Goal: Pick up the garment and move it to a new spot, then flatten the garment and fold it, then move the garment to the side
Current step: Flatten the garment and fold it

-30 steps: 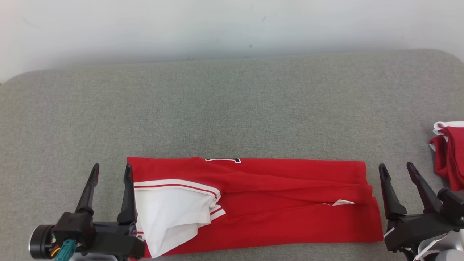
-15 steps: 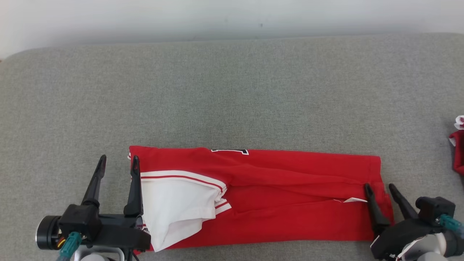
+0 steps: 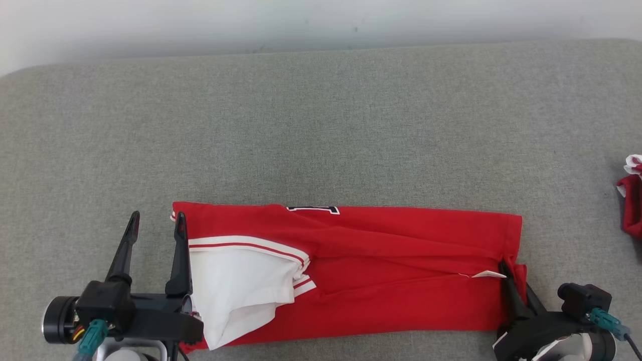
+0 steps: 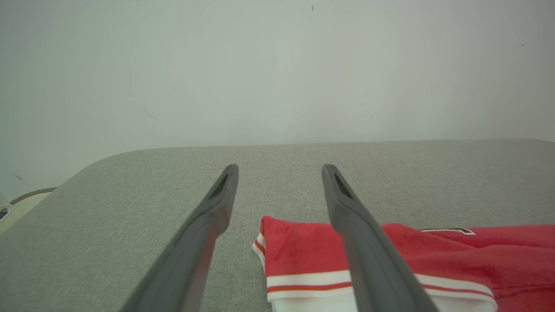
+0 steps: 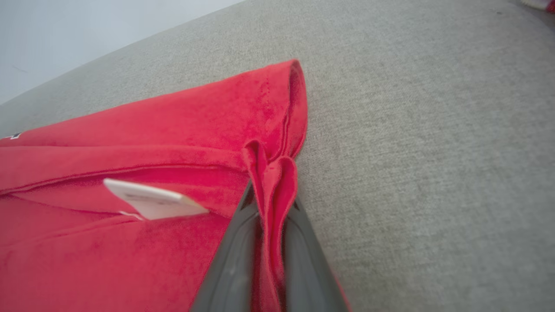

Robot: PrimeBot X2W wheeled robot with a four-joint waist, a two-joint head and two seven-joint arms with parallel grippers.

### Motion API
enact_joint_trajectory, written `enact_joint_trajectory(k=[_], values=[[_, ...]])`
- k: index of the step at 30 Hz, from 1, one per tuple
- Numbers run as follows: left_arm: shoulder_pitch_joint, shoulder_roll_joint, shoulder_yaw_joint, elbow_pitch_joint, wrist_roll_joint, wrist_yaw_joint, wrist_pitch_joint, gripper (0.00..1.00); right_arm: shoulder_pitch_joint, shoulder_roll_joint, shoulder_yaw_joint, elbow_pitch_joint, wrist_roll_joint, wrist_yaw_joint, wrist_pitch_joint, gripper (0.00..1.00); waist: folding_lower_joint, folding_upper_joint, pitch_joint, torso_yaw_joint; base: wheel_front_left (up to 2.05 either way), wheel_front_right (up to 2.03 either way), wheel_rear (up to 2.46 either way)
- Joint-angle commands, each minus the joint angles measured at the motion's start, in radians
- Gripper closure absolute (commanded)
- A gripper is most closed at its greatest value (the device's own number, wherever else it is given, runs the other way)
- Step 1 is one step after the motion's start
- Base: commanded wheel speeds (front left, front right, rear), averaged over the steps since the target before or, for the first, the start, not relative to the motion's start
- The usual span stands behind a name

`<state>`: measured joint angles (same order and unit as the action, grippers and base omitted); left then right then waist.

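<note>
bare grey surface [image 3: 321,125] beyond garment [image 3: 401,301]

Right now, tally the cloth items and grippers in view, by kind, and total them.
Cloth items: 2, the folded red garment and a red-and-white piece at the right edge.
Grippers: 2, the left gripper open, the right gripper shut on the red garment.
Total: 4.
</note>
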<state>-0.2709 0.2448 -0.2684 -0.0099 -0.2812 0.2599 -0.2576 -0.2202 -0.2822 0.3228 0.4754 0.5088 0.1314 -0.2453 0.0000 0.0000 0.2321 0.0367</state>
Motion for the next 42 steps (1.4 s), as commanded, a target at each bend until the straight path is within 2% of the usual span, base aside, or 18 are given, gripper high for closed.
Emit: enact_joint_trajectory(k=[1,11,14,18,22,34,42], values=[[-0.006,0.006,0.003,-0.001,0.002,0.003,-0.008,0.0,0.007,-0.001,0.005,0.025,0.01,-0.001,0.006,1.0,0.0,0.0,0.002,-0.003,0.0,0.0,0.0],[-0.007,0.013,0.008,-0.012,0.004,0.01,-0.008,0.0,-0.045,-0.089,-0.127,0.021,0.019,-0.002,-0.021,1.0,0.0,0.0,0.008,-0.022,0.0,0.0,0.0],[-0.004,0.014,0.007,-0.015,0.002,0.012,-0.008,0.0,-0.049,-0.126,-0.179,0.005,0.003,-0.002,-0.022,1.0,0.0,0.0,0.009,-0.027,0.0,0.0,0.0],[-0.005,0.016,0.009,-0.015,0.001,0.014,-0.008,0.0,-0.05,-0.139,-0.198,-0.054,-0.023,-0.002,-0.021,1.0,0.0,0.0,0.01,-0.034,0.0,0.0,0.0],[0.003,0.016,0.014,-0.018,-0.002,0.02,-0.008,0.0,-0.053,-0.128,-0.154,-0.168,-0.038,-0.002,-0.007,1.0,0.0,0.0,0.011,-0.048,0.0,0.0,0.0],[-0.011,0.013,0.001,-0.012,-0.004,0.017,-0.008,0.0,0.01,-0.053,-0.007,-0.559,-0.082,-0.001,0.157,1.0,0.0,0.0,0.017,-0.062,0.0,0.0,0.0],[-0.022,0.007,-0.011,-0.004,-0.008,0.011,-0.008,0.0,0.016,-0.001,0.17,-0.666,-0.054,-0.001,0.22,1.0,0.0,0.0,0.025,-0.044,0.0,0.0,0.0]])
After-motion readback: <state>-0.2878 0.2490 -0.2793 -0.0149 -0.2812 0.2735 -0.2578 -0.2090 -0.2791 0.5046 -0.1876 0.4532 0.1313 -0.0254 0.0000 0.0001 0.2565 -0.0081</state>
